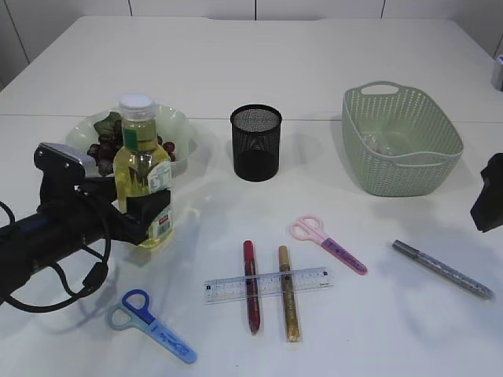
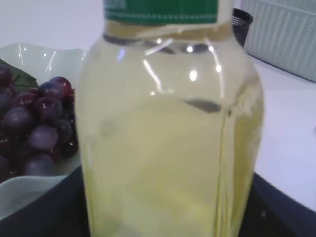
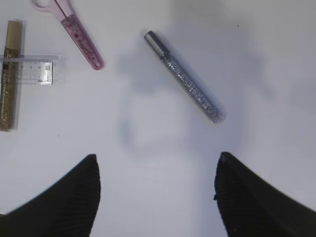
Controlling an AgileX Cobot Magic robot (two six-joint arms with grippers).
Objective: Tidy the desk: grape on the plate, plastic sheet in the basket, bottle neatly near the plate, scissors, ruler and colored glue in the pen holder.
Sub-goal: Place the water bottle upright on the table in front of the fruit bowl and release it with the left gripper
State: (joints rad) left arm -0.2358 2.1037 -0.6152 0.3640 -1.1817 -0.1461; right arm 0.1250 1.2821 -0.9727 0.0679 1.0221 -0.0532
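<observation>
My left gripper (image 1: 145, 214) is open around the yellow bottle (image 1: 141, 169), which stands upright just in front of the plate (image 1: 179, 126) of dark grapes (image 1: 102, 148). In the left wrist view the bottle (image 2: 168, 133) fills the frame, with the grapes (image 2: 34, 128) to its left. My right gripper (image 3: 155, 163) is open and empty above the table, near a silver glue stick (image 3: 185, 78); it shows at the right edge of the exterior view (image 1: 489, 203). The clear plastic sheet (image 1: 377, 141) lies in the green basket (image 1: 405, 169). The black mesh pen holder (image 1: 255, 141) stands mid-table.
On the table front lie pink scissors (image 1: 326, 243), blue scissors (image 1: 153, 326), a clear ruler (image 1: 267, 284) across a red glue stick (image 1: 251, 290) and a gold glue stick (image 1: 289, 297), and the silver glue stick (image 1: 442, 269).
</observation>
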